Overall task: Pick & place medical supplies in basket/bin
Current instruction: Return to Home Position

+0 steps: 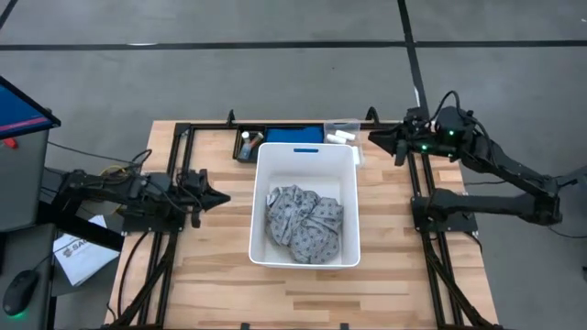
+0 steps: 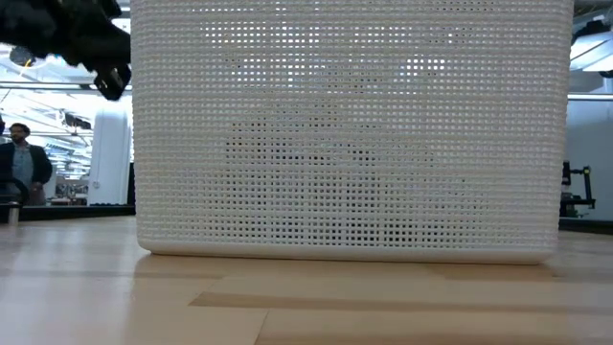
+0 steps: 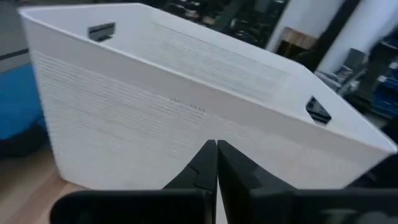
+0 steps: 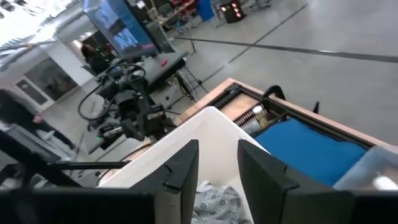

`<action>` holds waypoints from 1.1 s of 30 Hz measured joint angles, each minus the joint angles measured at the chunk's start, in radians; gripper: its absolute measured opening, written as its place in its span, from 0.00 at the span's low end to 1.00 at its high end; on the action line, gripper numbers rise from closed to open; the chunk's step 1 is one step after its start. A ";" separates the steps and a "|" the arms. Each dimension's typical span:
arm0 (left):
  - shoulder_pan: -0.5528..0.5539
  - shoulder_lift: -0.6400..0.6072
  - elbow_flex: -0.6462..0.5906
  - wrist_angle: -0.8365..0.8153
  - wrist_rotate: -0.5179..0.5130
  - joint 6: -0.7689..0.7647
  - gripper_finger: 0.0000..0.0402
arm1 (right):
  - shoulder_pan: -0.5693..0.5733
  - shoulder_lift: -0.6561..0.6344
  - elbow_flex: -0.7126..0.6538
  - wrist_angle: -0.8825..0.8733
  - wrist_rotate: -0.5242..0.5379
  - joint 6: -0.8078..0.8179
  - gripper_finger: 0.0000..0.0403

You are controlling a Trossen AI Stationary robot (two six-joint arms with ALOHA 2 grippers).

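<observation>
The white bin (image 1: 348, 165) stands in the middle of the table. The grey speckled fabric (image 1: 303, 220) lies crumpled on its floor and also shows in the right wrist view (image 4: 214, 202). A few white rolls (image 1: 341, 137) lie in a clear container by the bin's far right corner. My left gripper (image 1: 220, 197) is shut and empty, left of the bin, pointing at its long wall (image 3: 186, 106). My right gripper (image 1: 376, 137) is open and empty, raised beside the bin's far right corner, next to the rolls. In its wrist view the right gripper (image 4: 217, 168) looks over the bin's rim.
A blue flat thing (image 1: 295, 135) and a small dark tray (image 1: 248, 145) lie behind the bin's far end. In the low view the bin's perforated wall (image 2: 345, 125) fills the picture. A person (image 2: 24, 158) stands in the room beyond. Bare wood lies near the front edge.
</observation>
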 joint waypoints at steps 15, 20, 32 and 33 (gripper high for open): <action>0.039 -0.162 -0.281 0.212 0.056 0.057 0.00 | 0.233 0.005 0.000 0.024 0.201 0.099 0.27; 0.039 -0.150 -0.288 0.222 0.073 0.109 0.00 | 0.297 0.005 0.000 0.026 0.266 0.123 0.27; 0.039 -0.111 -0.289 0.228 0.048 0.168 0.01 | 0.362 0.030 0.000 0.124 0.279 0.043 0.27; 0.039 -0.104 -0.290 0.233 0.047 0.168 0.01 | 0.368 0.032 0.000 0.146 0.273 0.025 0.27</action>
